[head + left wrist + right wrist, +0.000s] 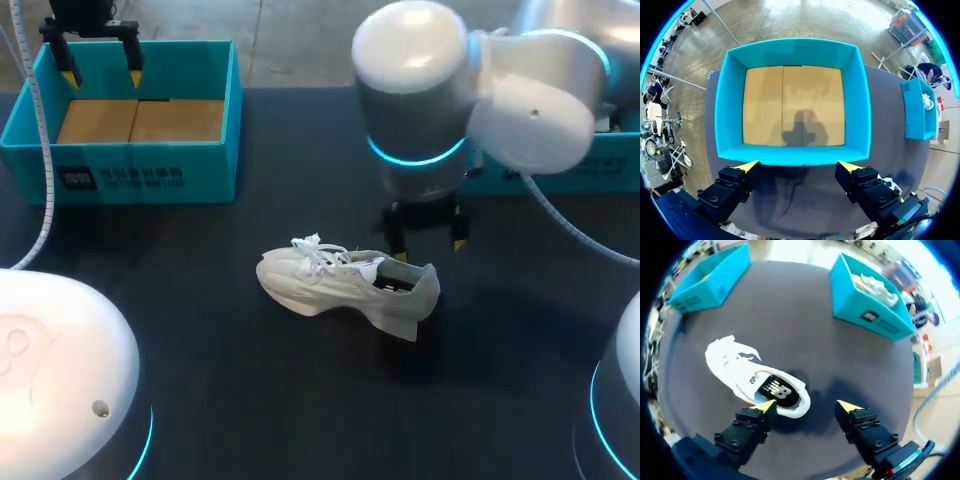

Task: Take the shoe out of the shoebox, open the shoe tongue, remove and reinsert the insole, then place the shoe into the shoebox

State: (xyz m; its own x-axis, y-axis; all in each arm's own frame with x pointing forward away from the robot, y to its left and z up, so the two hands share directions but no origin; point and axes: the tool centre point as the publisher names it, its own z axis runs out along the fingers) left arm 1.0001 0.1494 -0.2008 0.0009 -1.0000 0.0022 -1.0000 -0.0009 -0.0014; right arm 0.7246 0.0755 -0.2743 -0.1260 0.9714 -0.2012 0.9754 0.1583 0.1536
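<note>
Shoe (345,283): white, laced, middle of desk (250,400), outside shoebox (150,175) at far-left corner. Likely light, soft; grip stiffer heel collar. Right pincer (428,245): wide open, empty, at heel. Left pincer (102,76): open, empty, over shoebox.

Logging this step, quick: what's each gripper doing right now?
Left gripper: open, empty, above the shoebox.
Right gripper: open, empty, beside the heel of the shoe.

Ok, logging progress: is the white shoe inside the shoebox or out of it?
Out. The shoe sits on the dark table, apart from the teal shoebox, whose cardboard floor is bare.
</note>
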